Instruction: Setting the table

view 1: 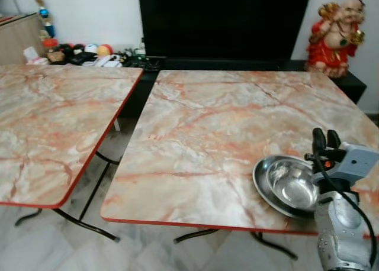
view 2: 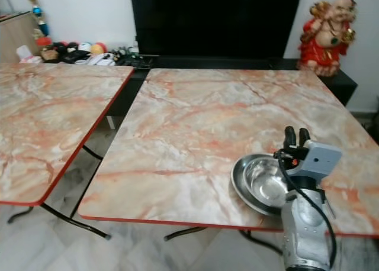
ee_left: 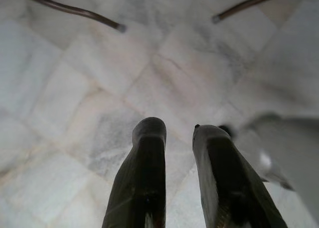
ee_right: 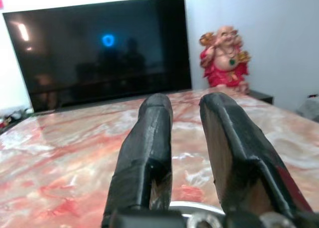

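now the right gripper [view 1: 326,138], fingers slightly apart and pinching nothing, hovers over the steel bowl [view 1: 291,185] nested in a steel plate [view 1: 265,186] near the marble-pattern table's [view 1: 201,135] front edge, so lift clear gently; the left gripper [ee_left: 179,138], slightly parted, hangs idle; no writing is readable.

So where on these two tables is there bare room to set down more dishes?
Nearly everywhere. The left table shows bare marble throughout. The right table is bare from the TV-side edge to its front left corner. Only its front right corner is taken, by the steel bowl on a steel plate, with the right pincer beside them.
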Tool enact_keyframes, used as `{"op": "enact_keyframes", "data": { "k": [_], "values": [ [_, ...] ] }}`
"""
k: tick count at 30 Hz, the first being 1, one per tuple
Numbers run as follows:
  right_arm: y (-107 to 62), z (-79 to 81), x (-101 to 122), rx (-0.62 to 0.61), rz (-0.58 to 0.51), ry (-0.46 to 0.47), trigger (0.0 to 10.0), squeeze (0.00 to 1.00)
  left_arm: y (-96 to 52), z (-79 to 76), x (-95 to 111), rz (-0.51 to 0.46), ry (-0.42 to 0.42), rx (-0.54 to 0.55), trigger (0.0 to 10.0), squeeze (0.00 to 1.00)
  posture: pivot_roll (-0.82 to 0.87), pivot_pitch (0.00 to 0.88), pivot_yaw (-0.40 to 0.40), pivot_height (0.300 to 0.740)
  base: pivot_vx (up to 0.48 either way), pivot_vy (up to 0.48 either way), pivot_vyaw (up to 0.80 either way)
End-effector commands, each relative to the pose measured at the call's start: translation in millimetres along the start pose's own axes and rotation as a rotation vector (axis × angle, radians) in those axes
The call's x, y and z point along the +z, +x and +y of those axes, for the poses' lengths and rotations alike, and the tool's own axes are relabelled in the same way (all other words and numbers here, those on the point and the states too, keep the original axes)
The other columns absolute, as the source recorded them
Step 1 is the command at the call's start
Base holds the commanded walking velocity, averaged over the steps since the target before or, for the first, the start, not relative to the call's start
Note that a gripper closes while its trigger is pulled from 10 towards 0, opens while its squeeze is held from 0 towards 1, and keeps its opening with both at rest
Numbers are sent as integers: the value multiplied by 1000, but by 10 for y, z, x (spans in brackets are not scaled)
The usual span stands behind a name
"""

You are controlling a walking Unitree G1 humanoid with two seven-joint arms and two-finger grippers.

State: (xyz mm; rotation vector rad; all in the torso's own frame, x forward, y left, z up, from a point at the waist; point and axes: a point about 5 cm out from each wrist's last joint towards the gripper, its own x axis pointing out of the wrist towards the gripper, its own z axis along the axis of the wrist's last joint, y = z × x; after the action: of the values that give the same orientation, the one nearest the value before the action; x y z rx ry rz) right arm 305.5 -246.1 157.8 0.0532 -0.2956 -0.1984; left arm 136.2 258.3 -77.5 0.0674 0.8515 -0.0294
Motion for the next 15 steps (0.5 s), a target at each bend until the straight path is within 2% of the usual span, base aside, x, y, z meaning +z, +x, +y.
{"op": "enact_keyframes", "data": {
  "k": [1,11,15],
  "values": [
    [39,71,60,24,-24,8,10000,0,-9,59,29,-5,25,7,10000,0,61,0,-9,740,0,480,0],
    [59,129,51,52,-12,17,10000,0,19,-1,49,-9,23,-7,10000,0,66,0,-34,740,0,480,0],
    [49,210,30,68,-5,34,10000,0,12,-2,36,-9,20,-7,10000,0,71,0,-37,740,0,480,0]
  ]
}}
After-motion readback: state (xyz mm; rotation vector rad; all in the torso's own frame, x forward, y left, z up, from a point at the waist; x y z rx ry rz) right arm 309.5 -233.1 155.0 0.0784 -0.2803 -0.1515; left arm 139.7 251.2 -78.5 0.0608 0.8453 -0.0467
